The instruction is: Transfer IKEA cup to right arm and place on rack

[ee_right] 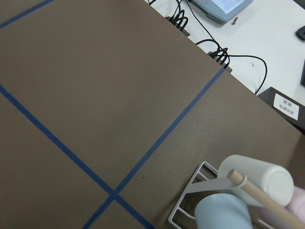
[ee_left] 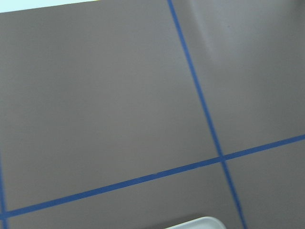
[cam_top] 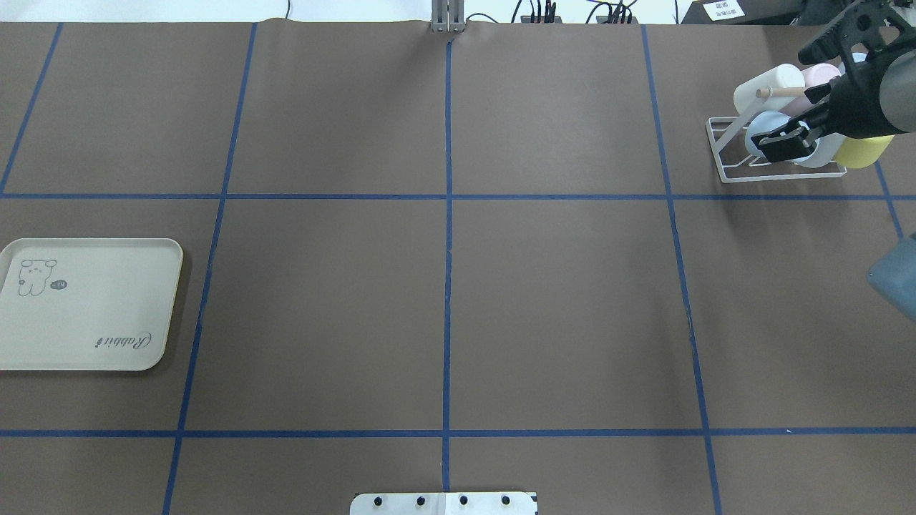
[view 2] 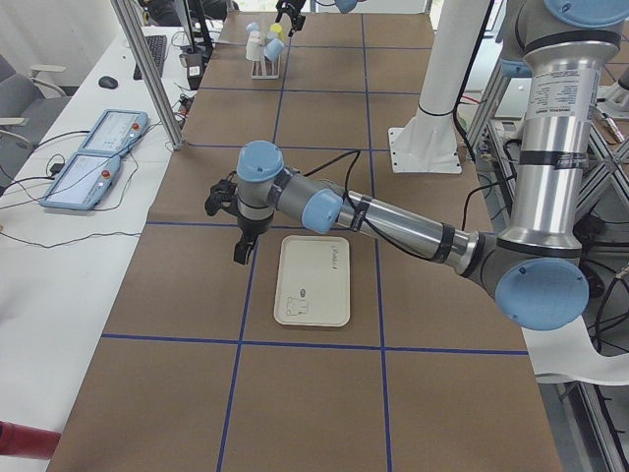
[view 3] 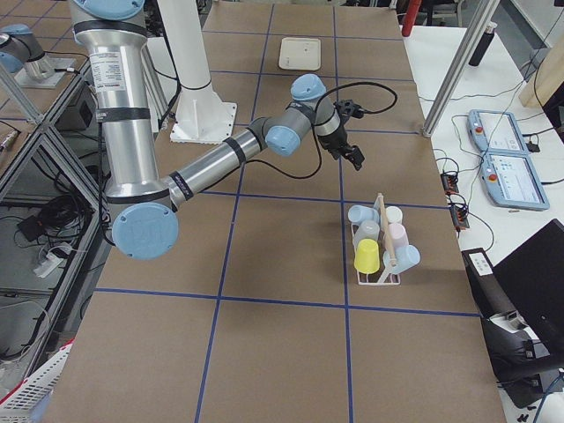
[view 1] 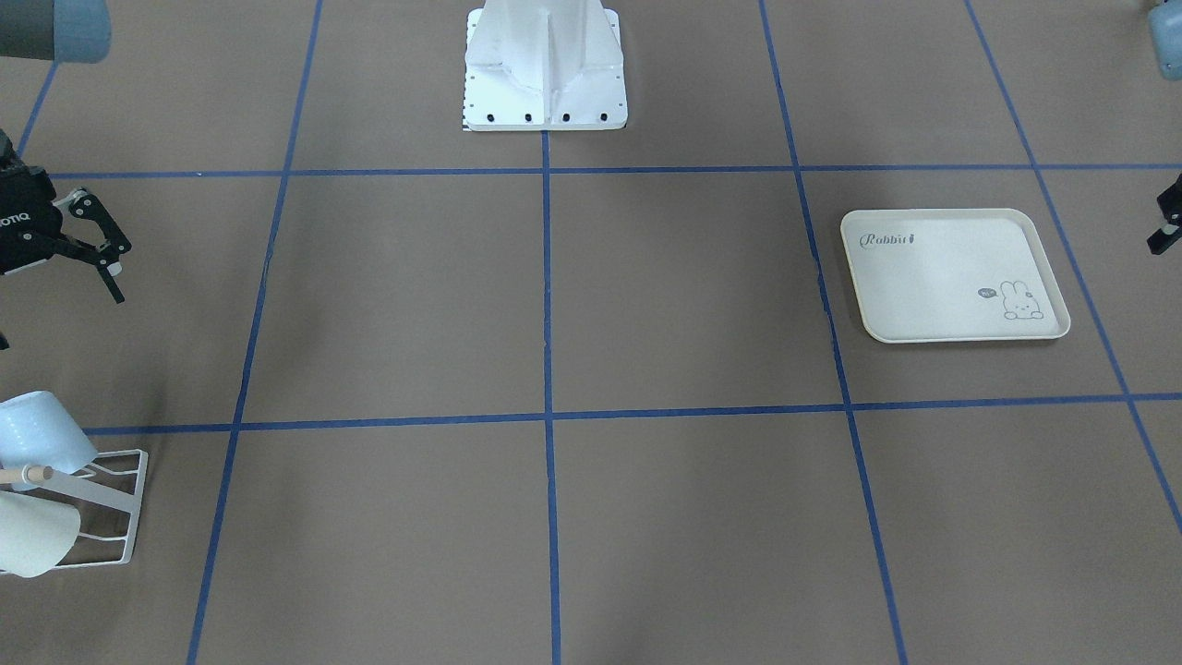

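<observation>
The brown surface (cam_top: 558, 300), gridded with blue tape (cam_top: 447, 286), carried a cream tray (cam_top: 86, 322), a white rack (view 1: 102, 497) and a white base (view 1: 545, 92).

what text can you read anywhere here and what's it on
"Rabbit" - in script on the tray.
"OTIQ" - on the body of the right gripper; the start is cut off by the front view's edge.
Speech bubble printed on the tray: too small to read.
White label at the overhead view's top right: too blurred to read.
</observation>
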Available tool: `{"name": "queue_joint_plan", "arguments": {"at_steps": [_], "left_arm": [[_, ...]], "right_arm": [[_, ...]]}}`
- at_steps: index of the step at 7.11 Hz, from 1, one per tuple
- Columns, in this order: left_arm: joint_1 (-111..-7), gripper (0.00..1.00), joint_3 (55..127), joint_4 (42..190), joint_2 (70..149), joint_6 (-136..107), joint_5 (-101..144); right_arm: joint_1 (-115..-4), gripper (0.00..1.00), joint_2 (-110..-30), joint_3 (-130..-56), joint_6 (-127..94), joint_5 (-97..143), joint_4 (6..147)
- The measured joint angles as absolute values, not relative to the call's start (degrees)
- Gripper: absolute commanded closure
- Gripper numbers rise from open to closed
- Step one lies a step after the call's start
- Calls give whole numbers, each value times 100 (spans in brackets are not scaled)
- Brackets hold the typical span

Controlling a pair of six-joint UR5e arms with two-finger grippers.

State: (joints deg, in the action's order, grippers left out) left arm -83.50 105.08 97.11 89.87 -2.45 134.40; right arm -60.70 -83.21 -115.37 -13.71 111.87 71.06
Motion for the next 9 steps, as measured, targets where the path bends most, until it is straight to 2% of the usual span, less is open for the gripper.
{"name": "queue_joint_plan", "arguments": {"at_steps": [3, 7, 9], "left_arm": [[-9049, 0, 10438, 9628, 7927, 780, 13467], [-9318, 0, 10467, 9021, 7849, 659, 13504], [-9339, 0, 10452, 9178, 7850, 526, 13501]], "right_arm": [[-7213, 0, -8403, -11211, -1831, 13171, 7794], [-8306, 0, -9554, -10783, 288, 13655, 8096], [-8635, 0, -10197, -10569, 879, 13622, 8095]]}}
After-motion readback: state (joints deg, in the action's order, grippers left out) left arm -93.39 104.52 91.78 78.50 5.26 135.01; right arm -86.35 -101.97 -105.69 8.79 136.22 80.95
